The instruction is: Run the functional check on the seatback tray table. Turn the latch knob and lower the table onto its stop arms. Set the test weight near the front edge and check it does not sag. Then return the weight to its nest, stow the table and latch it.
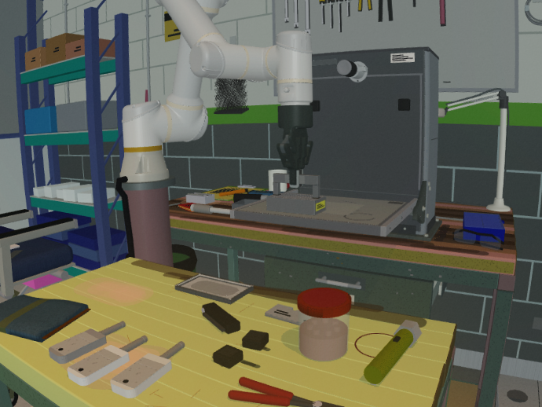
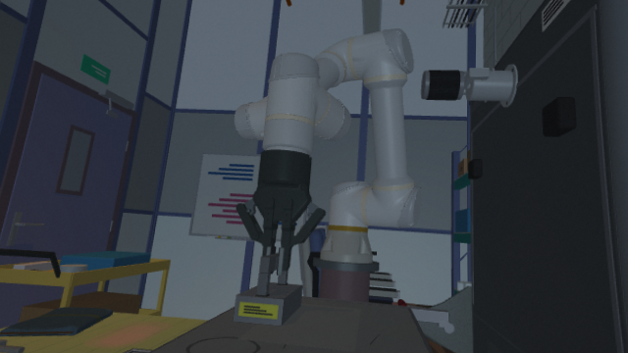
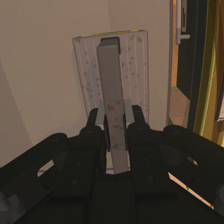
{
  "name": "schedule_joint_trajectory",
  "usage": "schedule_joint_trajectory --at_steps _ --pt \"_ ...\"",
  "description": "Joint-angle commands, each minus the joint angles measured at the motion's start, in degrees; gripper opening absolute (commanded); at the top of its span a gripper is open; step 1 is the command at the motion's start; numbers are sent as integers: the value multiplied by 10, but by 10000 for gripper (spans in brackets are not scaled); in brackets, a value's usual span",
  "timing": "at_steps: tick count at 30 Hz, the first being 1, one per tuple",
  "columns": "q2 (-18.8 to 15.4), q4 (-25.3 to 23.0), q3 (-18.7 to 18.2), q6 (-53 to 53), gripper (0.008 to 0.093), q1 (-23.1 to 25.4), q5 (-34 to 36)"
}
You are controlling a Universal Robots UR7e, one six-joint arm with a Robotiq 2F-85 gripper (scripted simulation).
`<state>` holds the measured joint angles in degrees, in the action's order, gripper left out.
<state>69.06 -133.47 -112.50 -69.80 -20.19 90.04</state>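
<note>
The test weight (image 1: 296, 202), a grey block with a yellow label and an arched bar handle, sits near the front edge of the lowered tray table (image 1: 324, 213). My gripper (image 1: 297, 171) stands straight above it, and in the wrist camera its fingers are clamped on either side of the handle bar (image 3: 114, 120). The weight (image 2: 268, 305) rests flat on the table, beside a round mark (image 1: 359, 216). The latch knob (image 1: 351, 69) sticks out of the dark seatback panel high above the table.
Behind the table rises the seatback frame (image 1: 372, 131), with a white lamp stand (image 1: 500, 153) and a blue box (image 1: 483, 225) to its right. Pens and a white cup lie left of the table. The yellow front bench holds a red-lidded jar (image 1: 324, 323) and tools.
</note>
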Motion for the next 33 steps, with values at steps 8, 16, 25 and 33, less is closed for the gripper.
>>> schedule_joint_trajectory --at_steps 8,16,25,33 --pt "0 -1 0 0 80 0 -1" --pt "0 0 0 0 80 0 -1" --pt "22 29 12 0 80 0 -1" --pt "56 85 36 0 80 0 0"
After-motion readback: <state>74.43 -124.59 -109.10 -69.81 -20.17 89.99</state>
